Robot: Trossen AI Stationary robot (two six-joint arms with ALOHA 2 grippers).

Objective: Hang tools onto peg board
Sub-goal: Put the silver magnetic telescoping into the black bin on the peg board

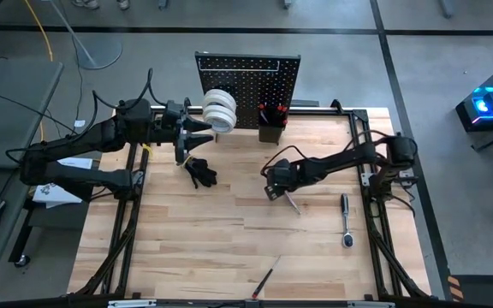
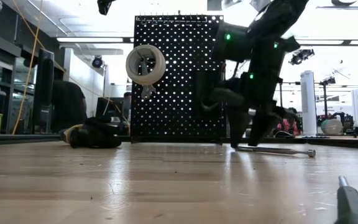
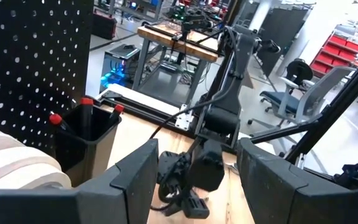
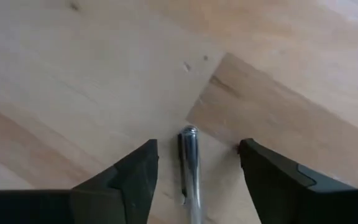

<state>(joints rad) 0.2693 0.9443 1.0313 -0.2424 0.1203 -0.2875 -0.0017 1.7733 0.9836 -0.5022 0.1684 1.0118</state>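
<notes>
The black peg board [image 1: 248, 75] stands at the table's far edge. White tape rolls [image 1: 219, 109] hang on its front, also in the low view [image 2: 145, 64]. Its black bin [image 1: 271, 121] holds red-handled screwdrivers [image 3: 86, 102]. My right gripper [image 4: 197, 165] is open, low over the table's middle [image 1: 273, 188], its fingers on either side of a slim silver tool [image 4: 189, 162] that lies flat on the wood, apart from it. My left gripper [image 3: 197, 180] is open and empty, raised just left of the tape rolls [image 1: 197, 137].
A silver ratchet [image 1: 346, 221] lies right of my right gripper. A slim dark screwdriver [image 1: 265, 281] lies near the front edge. A black bundle [image 1: 202, 172] lies under my left gripper. Bare wood spreads over the table's near half.
</notes>
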